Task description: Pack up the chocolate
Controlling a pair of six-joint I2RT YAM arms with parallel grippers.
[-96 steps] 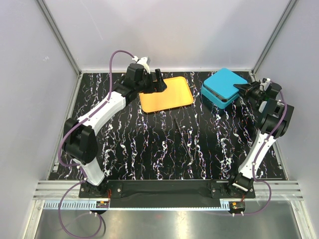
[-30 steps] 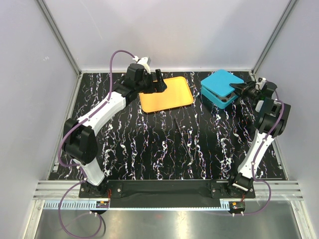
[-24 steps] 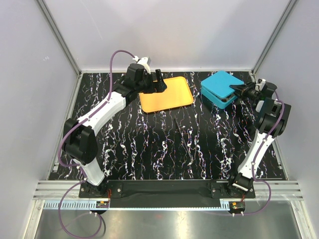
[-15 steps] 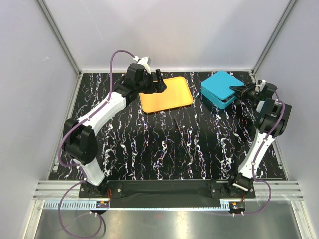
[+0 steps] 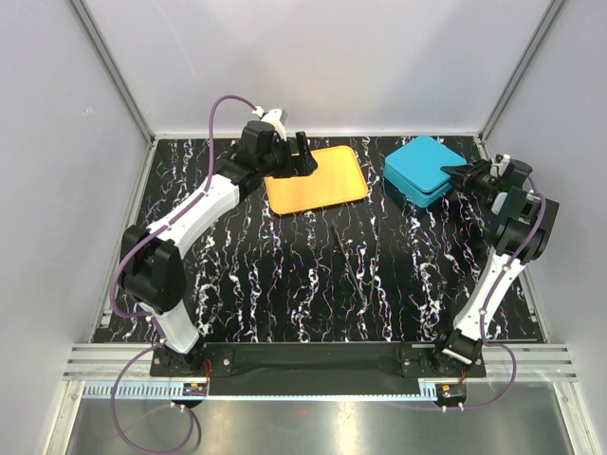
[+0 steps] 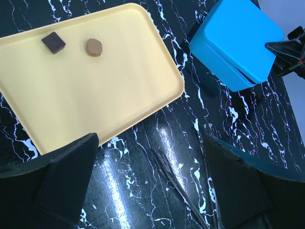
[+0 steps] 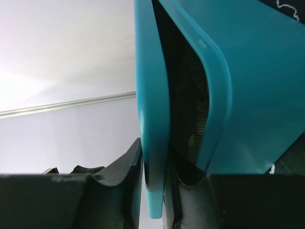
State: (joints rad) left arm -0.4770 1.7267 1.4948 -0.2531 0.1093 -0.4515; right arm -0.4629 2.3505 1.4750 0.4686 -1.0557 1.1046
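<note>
Two chocolates lie on the orange tray (image 5: 316, 177): a dark square (image 6: 53, 42) and a round brown cup (image 6: 94, 47), both near the tray's far left in the left wrist view. My left gripper (image 5: 302, 157) hovers over the tray's left edge, open and empty (image 6: 150, 186). My right gripper (image 5: 463, 173) is shut on the right edge of the teal box's lid (image 7: 152, 119). The lid (image 5: 427, 163) sits low over the teal box (image 7: 248, 95), a narrow gap showing grey cups inside. Other chocolates are hidden.
The tray (image 6: 95, 95) and the teal box (image 6: 238, 43) stand side by side at the back of the black marbled table (image 5: 332, 275). White enclosure walls close in behind and on both sides.
The right gripper has lowered the raised lid onto the teal box, drawing slightly to the right; the open gap has nearly closed. The left arm has not moved.
</note>
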